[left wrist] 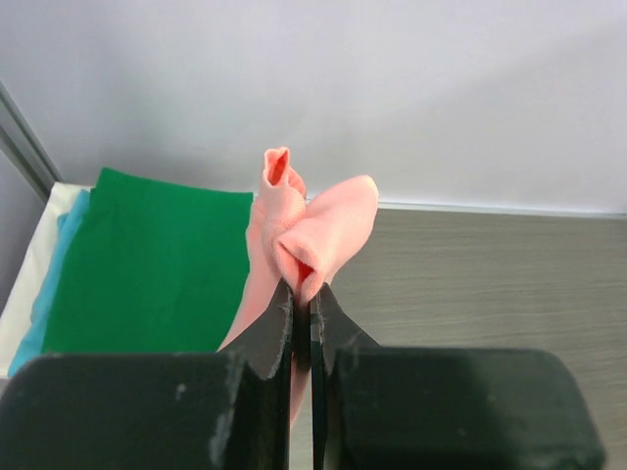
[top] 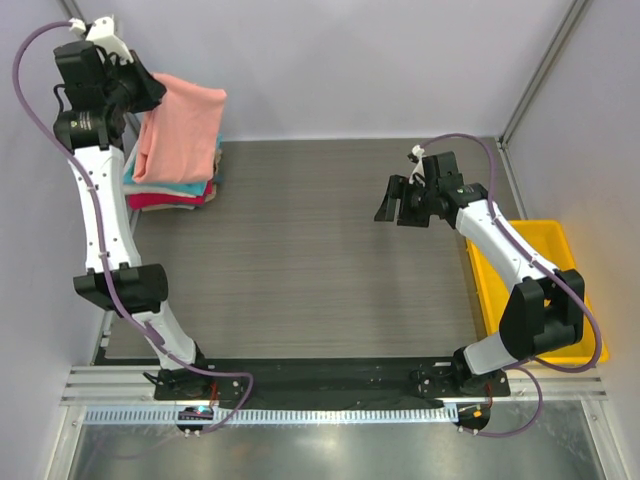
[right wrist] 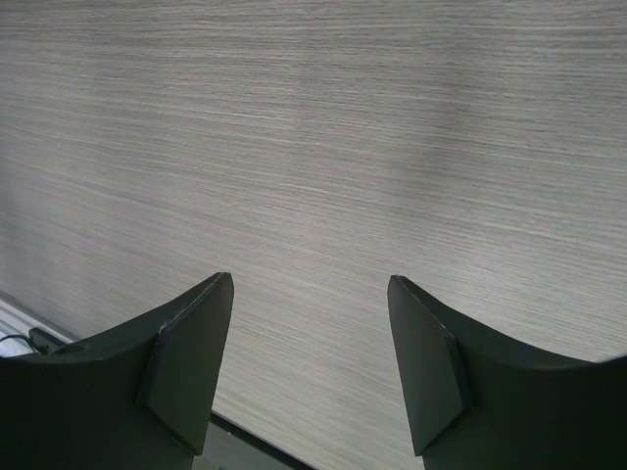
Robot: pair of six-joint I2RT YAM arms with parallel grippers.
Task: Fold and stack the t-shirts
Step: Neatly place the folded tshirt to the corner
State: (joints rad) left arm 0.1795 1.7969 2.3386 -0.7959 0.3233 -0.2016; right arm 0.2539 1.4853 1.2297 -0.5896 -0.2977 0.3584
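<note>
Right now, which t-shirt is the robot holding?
The salmon-pink t-shirt, pinched in the left tool; the green t-shirt and others lie flat in the stack.

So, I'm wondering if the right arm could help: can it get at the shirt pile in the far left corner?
Doubtful. Nothing blocks the table, but the pile sits a long stretch from the right fingers, and the left fingers hold a pink shirt hanging over it.

White arms [top: 95,190], black hands [top: 397,215], purple cables [top: 14,72]
</note>
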